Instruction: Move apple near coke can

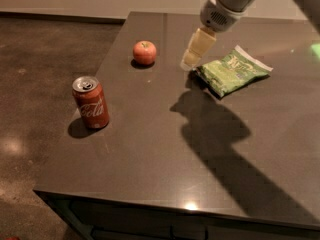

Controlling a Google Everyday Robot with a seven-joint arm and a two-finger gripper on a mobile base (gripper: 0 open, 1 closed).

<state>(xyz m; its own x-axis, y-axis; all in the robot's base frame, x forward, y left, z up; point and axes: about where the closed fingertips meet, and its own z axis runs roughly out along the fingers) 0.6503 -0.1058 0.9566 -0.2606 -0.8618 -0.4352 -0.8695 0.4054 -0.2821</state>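
The apple (144, 52), small, round and red-orange, sits on the dark table (165, 149) toward the far left. The coke can (91, 102), red with white script and a silver top, stands upright near the table's left edge, nearer the camera than the apple. My gripper (196, 50) hangs from the arm that comes in from the top right. It is above the table, to the right of the apple and apart from it, holding nothing that I can see.
A green snack bag (231, 70) lies flat just right of the gripper. The arm's shadow falls across the middle of the table. The table's left and front edges drop to a brown floor (35, 59).
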